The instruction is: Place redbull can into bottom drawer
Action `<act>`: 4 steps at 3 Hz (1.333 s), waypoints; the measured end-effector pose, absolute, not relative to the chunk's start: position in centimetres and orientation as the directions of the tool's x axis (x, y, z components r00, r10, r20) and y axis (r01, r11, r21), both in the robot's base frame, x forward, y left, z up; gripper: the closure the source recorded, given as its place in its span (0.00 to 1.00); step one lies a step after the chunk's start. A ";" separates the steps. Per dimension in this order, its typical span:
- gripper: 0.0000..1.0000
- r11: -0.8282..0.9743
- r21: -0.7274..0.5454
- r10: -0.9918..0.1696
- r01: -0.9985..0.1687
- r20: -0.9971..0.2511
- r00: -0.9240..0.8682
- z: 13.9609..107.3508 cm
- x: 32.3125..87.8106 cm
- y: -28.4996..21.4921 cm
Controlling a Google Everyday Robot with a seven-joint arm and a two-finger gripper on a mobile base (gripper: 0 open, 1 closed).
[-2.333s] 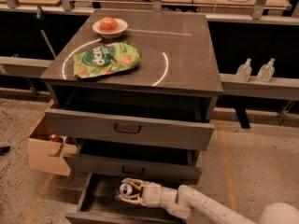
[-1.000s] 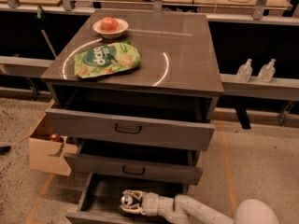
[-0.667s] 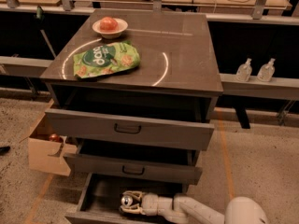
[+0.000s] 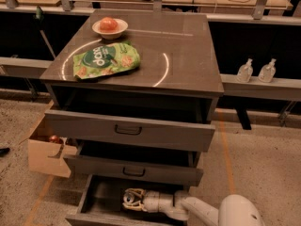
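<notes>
Since the picture from a moment ago, the big round white part of the robot point(image 4: 240, 213) has slid a little to the left, and the claw point(image 4: 131, 199) sits a tiny bit higher in the bottom drawer point(image 4: 101, 199). Closest to us, that round part is in the bottom right corner. From it the white arm point(image 4: 162, 202) bends and lies low and flat, reaching left into the open bottom drawer. At its tip the claw points left, and its two pale fingers are opening around the redbull can point(image 4: 127, 200). The can is upright inside the drawer with its shiny round top facing up. I cannot tell if the can touches the drawer floor. Just above is the middle drawer point(image 4: 155, 171), pulled out a bit, with a black handle. Above that is the top drawer point(image 4: 164, 133), pulled out more, also with a black handle. To the left, on the floor, is an open cardboard box point(image 4: 44, 157). Up on the counter point(image 4: 188, 55) lies a green snack bag point(image 4: 106, 59). Behind it, near the far edge, is a white bowl point(image 4: 101, 31) with a red-orange fruit point(image 4: 108, 24) in it. Far off on the right, two small clear bottles point(image 4: 244, 71) stand side by side on a low ledge.
</notes>
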State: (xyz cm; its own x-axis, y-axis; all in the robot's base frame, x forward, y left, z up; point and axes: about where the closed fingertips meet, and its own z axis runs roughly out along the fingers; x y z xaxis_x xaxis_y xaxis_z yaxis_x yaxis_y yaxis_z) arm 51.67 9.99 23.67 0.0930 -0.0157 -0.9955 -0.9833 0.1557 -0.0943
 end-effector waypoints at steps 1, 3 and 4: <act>0.60 0.223 -0.097 -0.073 -0.970 -0.994 0.083 23.6 52.3 10.1; 0.13 0.298 -0.096 -0.194 -0.950 -0.980 0.038 22.1 52.4 10.9; 0.00 0.310 -0.085 -0.216 -0.947 -0.976 0.017 21.8 52.5 11.4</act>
